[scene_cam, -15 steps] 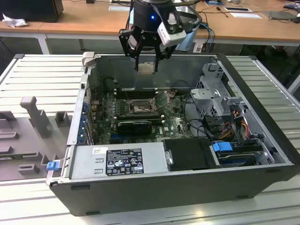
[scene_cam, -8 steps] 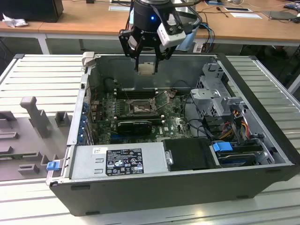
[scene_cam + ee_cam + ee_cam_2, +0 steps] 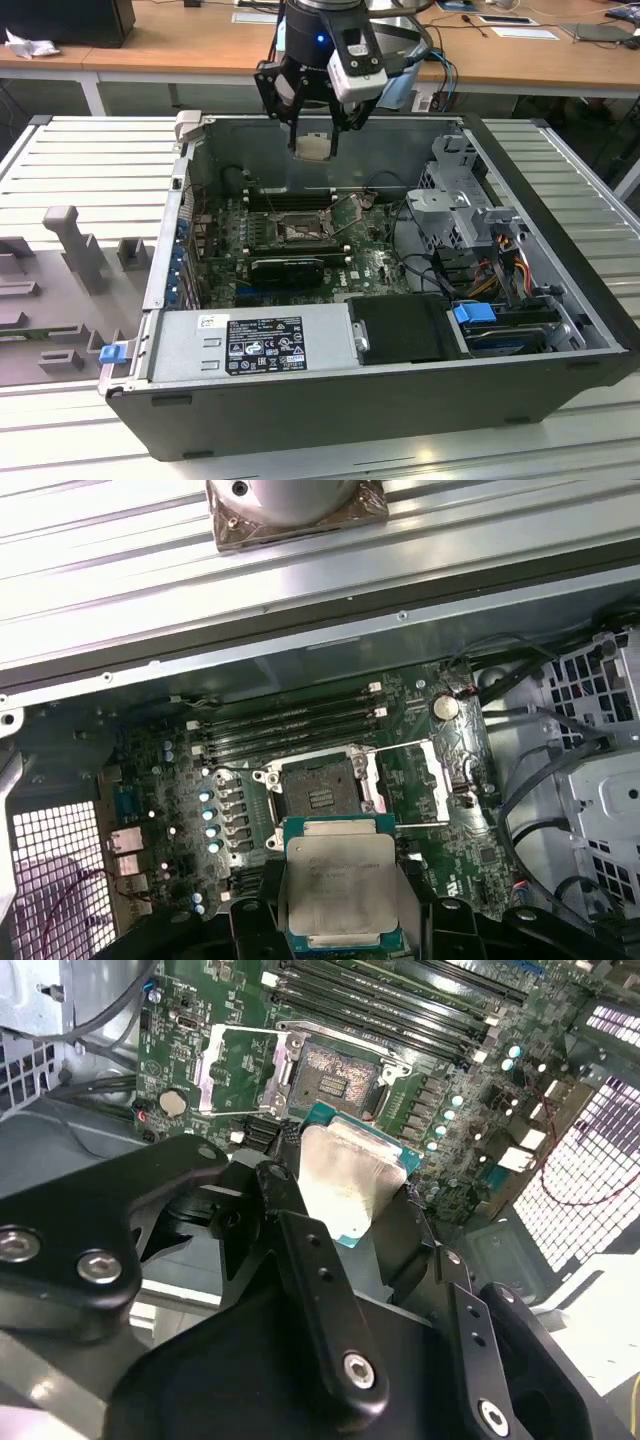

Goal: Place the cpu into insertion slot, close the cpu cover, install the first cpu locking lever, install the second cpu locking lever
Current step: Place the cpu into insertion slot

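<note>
1. The claw [image 3: 314,138] pinches the cpu [image 3: 340,885] by two opposite edges. The chip hangs flat between the fingers [image 3: 300,1250], its pale face turned up toward the wrist cameras.
2. Gripping by the edges leaves the underside free, which I judge is meant to let the chip meet the socket contacts squarely.
3. The cpu is in the air over the open computer case [image 3: 330,400], well apart from the board. In the exterior view it hangs near the case's far wall.
4. The insertion slot [image 3: 318,790] lies bare and unfilled on the green motherboard [image 3: 170,770]. In both wrist views it sits just past the chip's edge, so the chip does not look to be straight above it.
5. The cpu cover [image 3: 415,780] is swung open to one side of the socket, so nothing bars the opening.
6. Long black memory slots [image 3: 290,720] run beside the socket, on the side away from the claw.
7. The case lies on its side on the slatted metal bench [image 3: 90,170], so the board faces up.
</note>
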